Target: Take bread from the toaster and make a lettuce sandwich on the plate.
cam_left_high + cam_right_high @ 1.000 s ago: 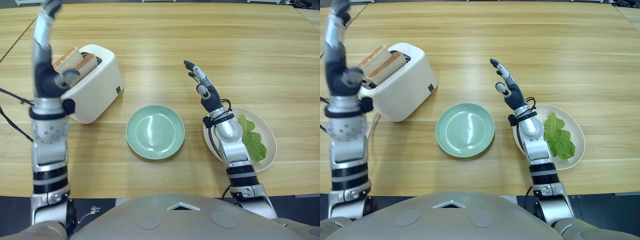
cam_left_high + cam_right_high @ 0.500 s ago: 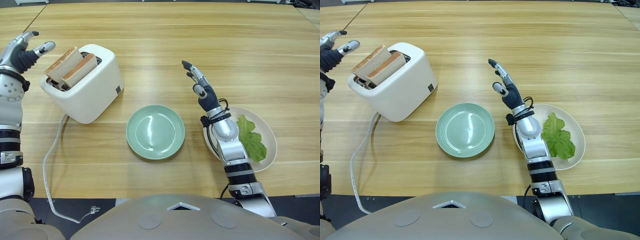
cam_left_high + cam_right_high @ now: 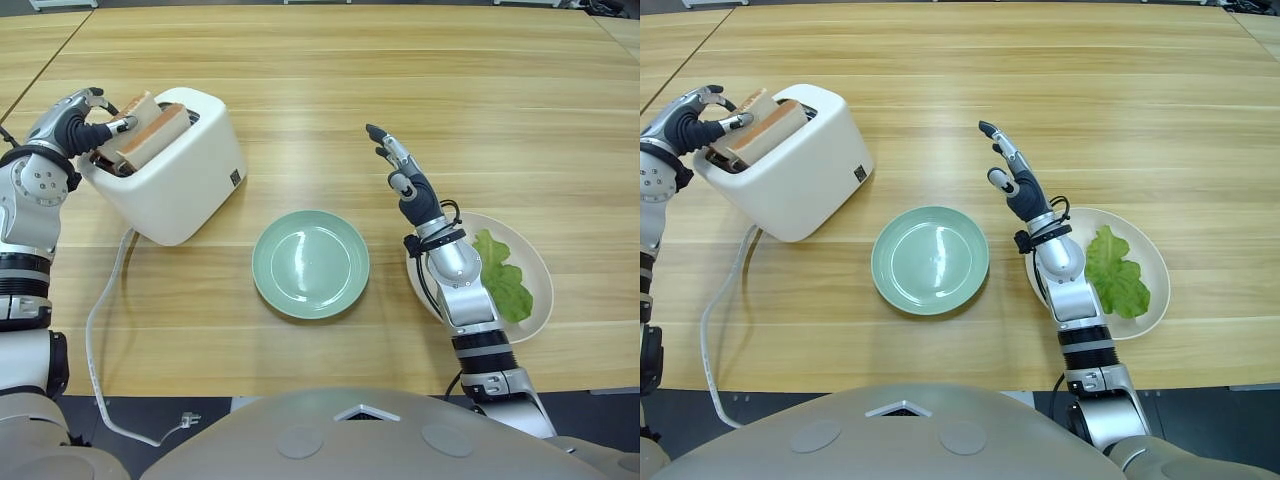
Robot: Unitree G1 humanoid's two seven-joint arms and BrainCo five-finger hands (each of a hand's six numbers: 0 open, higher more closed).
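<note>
- In the toaster's slots at the left of the table, the bread [image 3: 160, 128] is two slices standing on edge, their upper parts above the top. No slice is out yet.
- The slices' long axis runs along the toaster [image 3: 190, 185]: a diagonal from the robot's near left to its farther right. Their crust edges face up, and their flat faces lie parallel to each other.
- The left hand [image 3: 72, 125] sits at the left end of the slots. Its fingers [image 3: 118, 124] are curled onto the end of the slice on its own side and seem to pinch it, though how firm the hold is I cannot tell.
- By my reading, the task is at its first step, the pull of the first slice. Still to do are setting that slice on the green plate [image 3: 310, 265], laying on the lettuce and topping it with the second slice.
- The green plate lies bare in the middle, near the toaster's right end and apart from it.
- The lettuce [image 3: 505, 282] lies untouched on the cream plate [image 3: 543, 290] at the right.
- The right hand [image 3: 402, 172] is raised over the table [image 3: 470, 70] between the two plates. Its fingers are stretched out, pointing away from the robot, and hold nothing.
- The toaster's cord [image 3: 98, 310] trails off the near edge.
</note>
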